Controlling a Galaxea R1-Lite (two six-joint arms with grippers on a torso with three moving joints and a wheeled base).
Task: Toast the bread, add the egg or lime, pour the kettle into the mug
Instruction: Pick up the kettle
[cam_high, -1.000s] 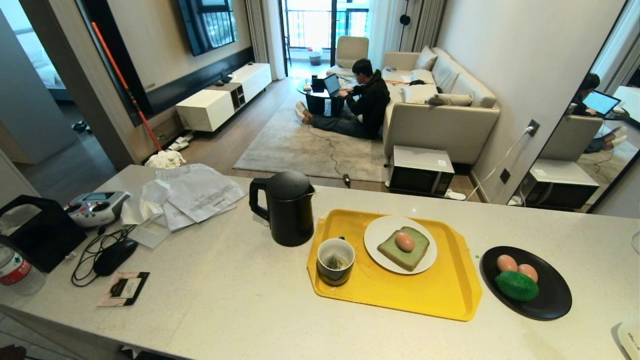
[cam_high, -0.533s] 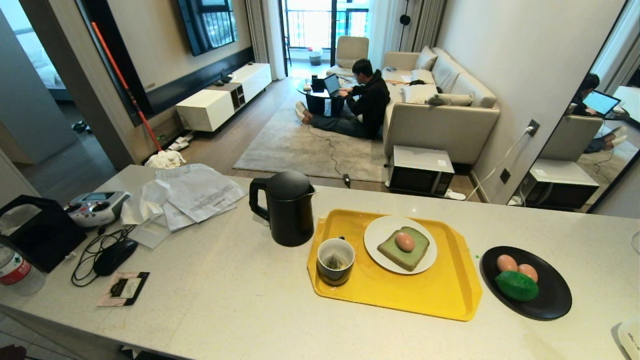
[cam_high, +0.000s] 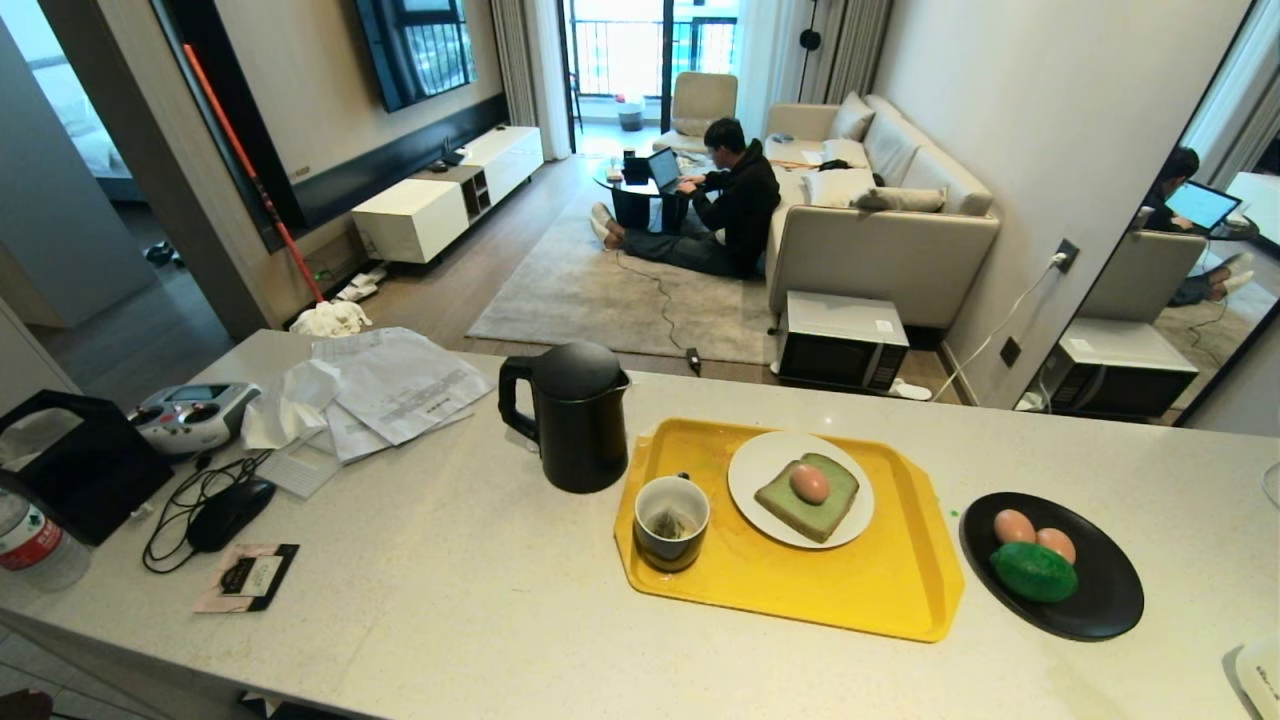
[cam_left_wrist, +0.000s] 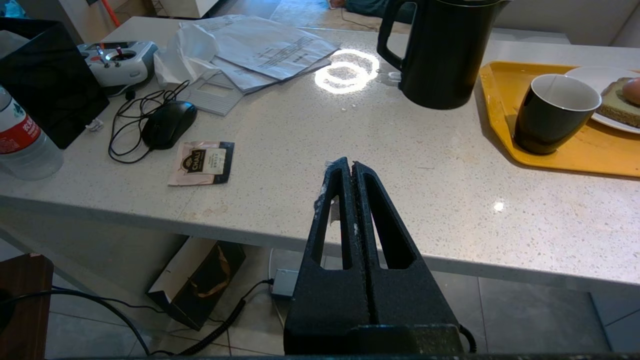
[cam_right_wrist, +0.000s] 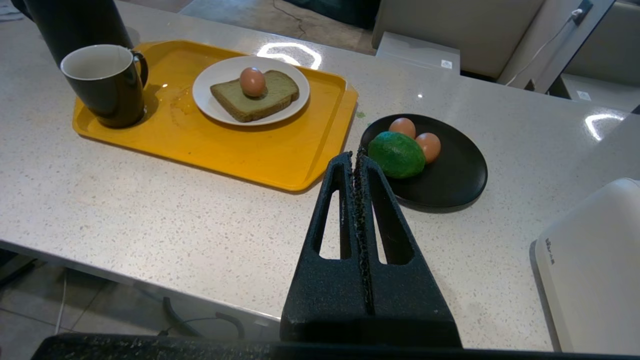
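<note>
From the head view, the kettle (cam_high: 575, 415) stands on the counter just left of the yellow tray (cam_high: 880, 590), touching its edge or nearly so. The mug (cam_high: 671, 522) sits on the tray, and the egg (cam_high: 809, 483) lies on the bread (cam_high: 808, 497).

In the left wrist view, the left gripper (cam_left_wrist: 352, 167) is pinched closed and holds nothing. The kettle (cam_left_wrist: 442, 52) is ahead, nearer this arm.

In the right wrist view, the right gripper (cam_right_wrist: 356, 159) is closed too, with nothing in it, near the lime (cam_right_wrist: 396, 154).
</note>
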